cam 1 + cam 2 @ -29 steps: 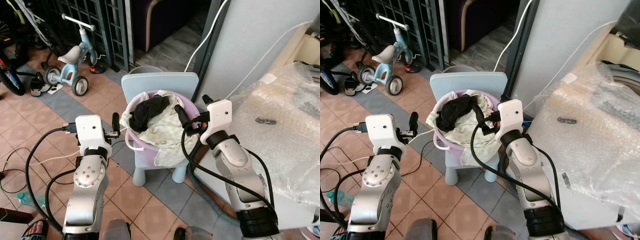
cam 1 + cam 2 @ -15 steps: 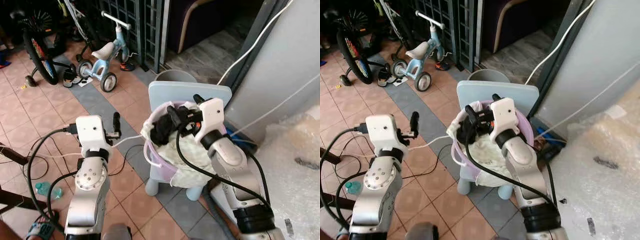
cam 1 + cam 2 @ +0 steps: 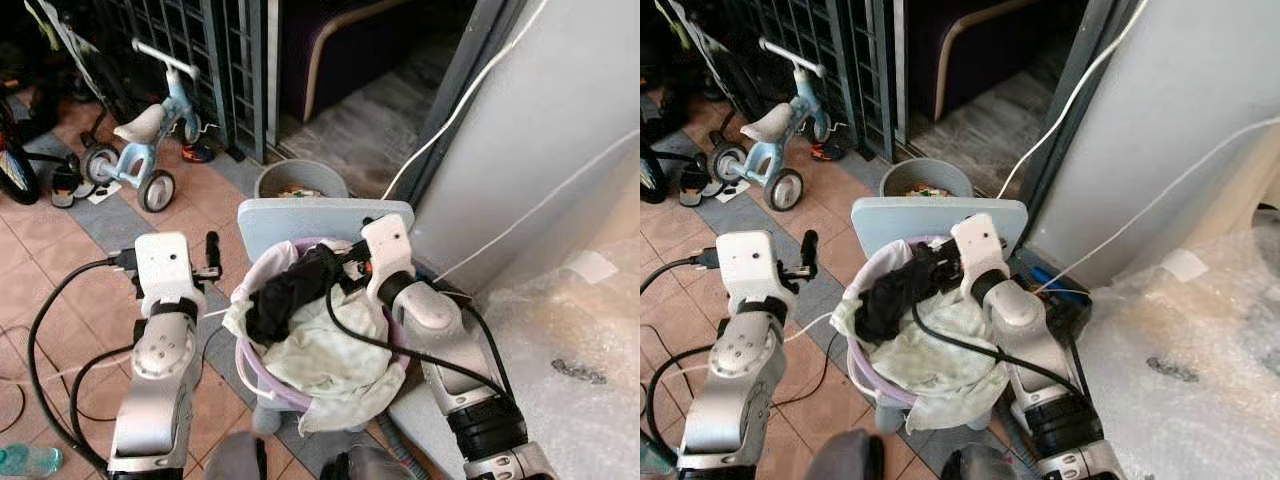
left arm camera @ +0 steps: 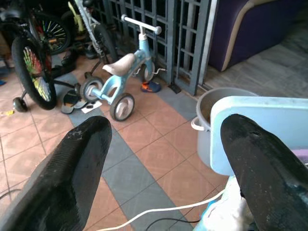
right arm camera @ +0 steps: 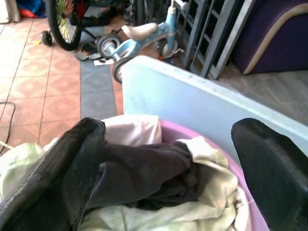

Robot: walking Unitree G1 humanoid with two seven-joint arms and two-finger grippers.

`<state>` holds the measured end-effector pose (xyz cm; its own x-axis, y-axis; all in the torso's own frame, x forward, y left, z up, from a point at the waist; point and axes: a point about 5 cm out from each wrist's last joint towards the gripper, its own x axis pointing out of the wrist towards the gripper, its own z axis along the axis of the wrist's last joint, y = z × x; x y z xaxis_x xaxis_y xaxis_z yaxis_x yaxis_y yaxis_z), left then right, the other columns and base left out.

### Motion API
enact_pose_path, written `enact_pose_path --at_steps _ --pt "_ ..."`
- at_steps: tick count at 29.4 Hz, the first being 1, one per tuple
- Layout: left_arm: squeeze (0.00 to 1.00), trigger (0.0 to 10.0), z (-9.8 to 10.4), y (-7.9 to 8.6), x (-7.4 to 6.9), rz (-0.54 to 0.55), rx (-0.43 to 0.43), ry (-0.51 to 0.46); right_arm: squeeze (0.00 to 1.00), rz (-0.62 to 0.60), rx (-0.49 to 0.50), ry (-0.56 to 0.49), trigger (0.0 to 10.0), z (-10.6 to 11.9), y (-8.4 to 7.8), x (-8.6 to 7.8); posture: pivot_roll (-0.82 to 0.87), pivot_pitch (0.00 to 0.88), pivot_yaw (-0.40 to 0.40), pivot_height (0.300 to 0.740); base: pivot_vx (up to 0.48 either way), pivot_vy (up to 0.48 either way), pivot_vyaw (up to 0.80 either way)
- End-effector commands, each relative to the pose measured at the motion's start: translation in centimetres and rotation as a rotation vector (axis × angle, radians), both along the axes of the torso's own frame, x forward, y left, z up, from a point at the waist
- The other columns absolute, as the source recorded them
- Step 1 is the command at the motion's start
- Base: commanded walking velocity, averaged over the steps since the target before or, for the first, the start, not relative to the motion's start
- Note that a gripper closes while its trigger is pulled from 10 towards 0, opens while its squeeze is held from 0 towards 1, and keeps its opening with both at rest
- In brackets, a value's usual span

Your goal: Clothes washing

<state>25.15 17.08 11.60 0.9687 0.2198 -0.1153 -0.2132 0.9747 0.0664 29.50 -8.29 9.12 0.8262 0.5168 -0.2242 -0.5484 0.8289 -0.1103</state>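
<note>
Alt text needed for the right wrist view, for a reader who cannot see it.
The right gripper, fingers spread open, hovers over a black garment lying on pale clothes in a purple basket. The basket sits on a light blue chair; behind are a tiled floor and a small blue tricycle.

My head cameras look steeply down over the laundry basket. My right wrist camera sits close above it; my left faces the tricycle. Both wrists share the chair back.
</note>
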Motion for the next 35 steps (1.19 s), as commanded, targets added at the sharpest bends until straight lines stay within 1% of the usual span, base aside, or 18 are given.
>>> enact_pose_path --at_steps 1,2,3,5,7,9,11,15,17,19,21,24,26,27,29,31,34,35 --pt "0.00 10.0 -0.3 0.4 -0.8 0.019 0.016 0.027 0.00 0.025 -0.015 0.018 10.0 -0.4 -0.3 0.0 0.13 0.161 -0.061 0.740 0.000 0.000 0.00" --pt "0.00 10.0 -0.4 0.6 -1.2 0.027 0.023 0.034 0.00 0.029 -0.026 0.012 10.0 -0.5 -0.4 0.1 0.14 0.163 -0.061 0.740 0.000 0.000 0.00" --pt "0.00 10.0 -0.5 1.0 -1.7 0.035 0.032 0.046 0.00 0.029 -0.066 -0.003 10.0 -0.7 -0.5 0.5 0.16 0.168 -0.061 0.740 0.000 0.000 0.80" --pt "0.00 10.0 -0.6 1.2 -2.2 0.039 0.039 0.053 0.00 0.011 -0.073 0.005 10.0 -1.0 -0.5 0.8 0.18 0.172 -0.062 0.740 0.000 0.000 0.80" --pt "0.00 10.0 -0.6 1.2 -2.2 0.039 0.039 0.053 0.00 0.011 -0.073 0.005 10.0 -1.0 -0.5 0.8 0.18 0.172 -0.062 0.740 0.000 0.000 0.80" --pt "0.00 10.0 -0.7 1.4 -2.7 0.046 0.037 0.084 0.00 0.022 -0.079 0.003 10.0 -1.0 0.2 1.3 0.19 0.193 -0.065 0.740 0.000 0.000 0.80" --pt "0.00 10.0 -0.9 1.3 -3.1 0.027 0.012 0.105 0.00 0.022 -0.083 0.010 10.0 -1.3 0.6 1.6 0.21 0.188 -0.064 0.740 0.000 0.000 0.80" --pt "0.00 10.0 -0.6 1.4 -3.5 -0.010 0.024 0.111 0.00 0.026 -0.099 -0.010 10.0 -1.2 1.2 2.3 0.24 0.200 -0.049 0.740 0.000 0.000 0.80" --pt "0.00 10.0 -0.5 1.5 -3.7 -0.019 0.027 0.112 0.00 0.012 -0.116 -0.020 10.0 -1.2 1.3 2.7 0.25 0.206 -0.042 0.740 0.000 0.000 0.72" --pt "0.00 10.0 -0.3 1.5 -3.7 -0.032 0.025 0.109 0.00 -0.023 -0.130 -0.023 10.0 -1.2 1.1 3.1 0.25 0.207 -0.038 0.740 0.000 0.000 0.00" --pt "0.00 10.0 -0.1 1.6 -3.6 -0.043 0.035 0.114 0.00 -0.109 -0.198 -0.041 10.0 -1.3 0.5 4.1 0.25 0.214 -0.023 0.740 0.000 0.000 0.00" --pt "0.00 10.0 0.0 1.6 -3.5 -0.045 0.031 0.118 0.00 -0.162 -0.243 -0.047 10.0 -1.4 0.0 4.6 0.25 0.219 -0.014 0.740 0.000 0.000 0.00" --pt "0.00 10.0 0.0 1.4 -3.4 -0.052 0.030 0.122 0.00 -0.218 -0.284 -0.047 10.0 -1.6 -0.7 5.0 0.25 0.217 -0.012 0.740 0.000 0.000 0.00" --pt "0.00 10.0 -0.1 1.3 -3.3 -0.057 0.024 0.129 0.00 -0.256 -0.331 -0.039 10.0 -1.8 -1.4 5.3 0.24 0.222 -0.010 0.740 0.000 0.000 0.00" --pt "0.00 10.0 -0.2 1.1 -3.2 -0.063 0.018 0.137 0.00 -0.298 -0.381 -0.022 10.0 -2.2 -2.3 5.5 0.24 0.224 -0.010 0.740 0.000 0.000 0.00" --pt "0.00 10.0 -0.2 0.9 -3.0 -0.076 0.003 0.143 0.00 -0.321 -0.406 0.035 10.0 -3.1 -3.5 5.4 0.23 0.232 -0.014 0.740 0.000 0.000 0.00" --pt "0.00 10.0 -0.3 0.7 -3.0 -0.086 -0.006 0.150 0.00 -0.334 -0.389 0.128 10.0 -4.3 -4.3 4.9 0.22 0.239 -0.015 0.740 0.000 0.000 0.00" --pt "0.00 10.0 -0.4 0.6 -3.0 -0.089 -0.008 0.153 0.00 -0.344 -0.362 0.175 1.4 -4.8 -4.7 4.5 0.21 0.239 -0.019 0.740 0.000 0.000 0.00"
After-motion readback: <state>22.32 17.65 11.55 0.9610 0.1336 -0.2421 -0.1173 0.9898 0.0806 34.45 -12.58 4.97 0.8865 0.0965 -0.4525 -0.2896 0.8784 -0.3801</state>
